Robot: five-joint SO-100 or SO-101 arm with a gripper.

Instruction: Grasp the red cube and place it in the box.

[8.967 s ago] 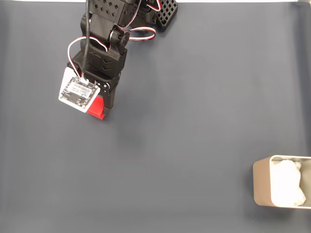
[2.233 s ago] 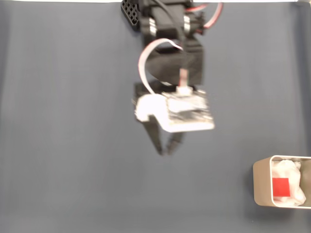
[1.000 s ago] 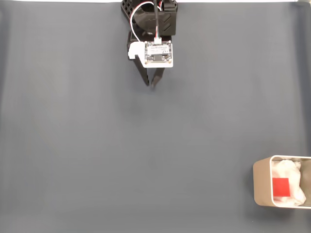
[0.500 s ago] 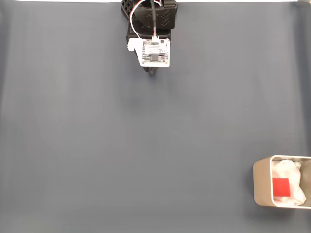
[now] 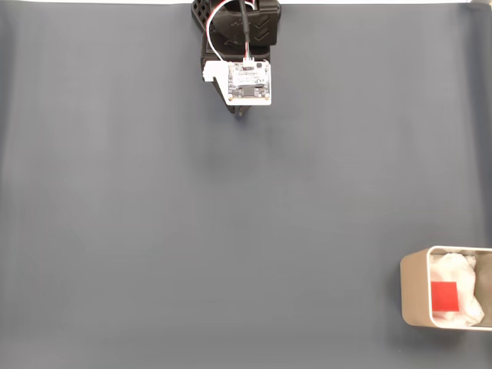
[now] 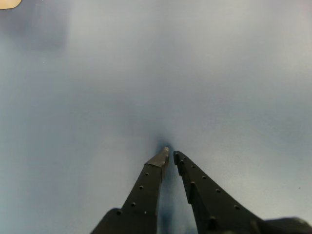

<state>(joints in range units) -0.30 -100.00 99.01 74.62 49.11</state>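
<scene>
Fixed view: the beige thin-walled metal box (image 5: 412,296) sits at the lower right edge of the dark grey mat (image 5: 231,246), holding white padding (image 5: 455,270) with the small bright-red cube (image 5: 444,297) lying on it. Wrist view: the black gripper (image 6: 170,155) has its fingers nearly together, tips almost touching, holding nothing.

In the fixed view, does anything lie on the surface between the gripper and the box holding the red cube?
No. In the fixed view, the stretch from the gripper down to the box, where the red cube sits, is bare dark mat.
</scene>
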